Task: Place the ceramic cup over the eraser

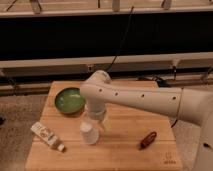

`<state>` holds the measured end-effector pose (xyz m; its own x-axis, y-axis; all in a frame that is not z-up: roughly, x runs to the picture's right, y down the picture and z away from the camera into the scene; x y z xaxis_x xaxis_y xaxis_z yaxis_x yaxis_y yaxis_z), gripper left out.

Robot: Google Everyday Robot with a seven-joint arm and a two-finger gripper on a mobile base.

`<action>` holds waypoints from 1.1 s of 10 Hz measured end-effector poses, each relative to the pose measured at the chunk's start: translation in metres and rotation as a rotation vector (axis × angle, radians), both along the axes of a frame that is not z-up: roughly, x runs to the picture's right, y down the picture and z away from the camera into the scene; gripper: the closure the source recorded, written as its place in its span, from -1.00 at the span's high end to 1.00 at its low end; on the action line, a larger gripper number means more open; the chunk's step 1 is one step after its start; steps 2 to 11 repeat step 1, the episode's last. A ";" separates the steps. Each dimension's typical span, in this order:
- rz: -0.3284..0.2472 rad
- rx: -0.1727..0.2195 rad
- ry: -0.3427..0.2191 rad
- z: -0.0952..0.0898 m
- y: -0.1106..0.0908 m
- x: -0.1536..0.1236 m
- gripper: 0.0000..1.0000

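Observation:
A white ceramic cup (90, 134) stands in the middle of the wooden table (125, 155). My gripper (94, 121) hangs from the white arm (145, 99) that reaches in from the right. It points down and sits close to the cup, leaving its top in view. A white bottle with a printed label (46, 135) lies flat near the table's left edge, well apart from the cup and the gripper.
A green bowl (69, 100) stands at the back left of the table, just behind the gripper. A small brown oblong object (148, 140) lies at the front right. A black cable (120, 47) hangs behind the table.

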<state>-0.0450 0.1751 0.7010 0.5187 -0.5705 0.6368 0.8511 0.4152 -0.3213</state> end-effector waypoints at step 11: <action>0.002 0.002 -0.003 -0.005 -0.005 0.002 0.60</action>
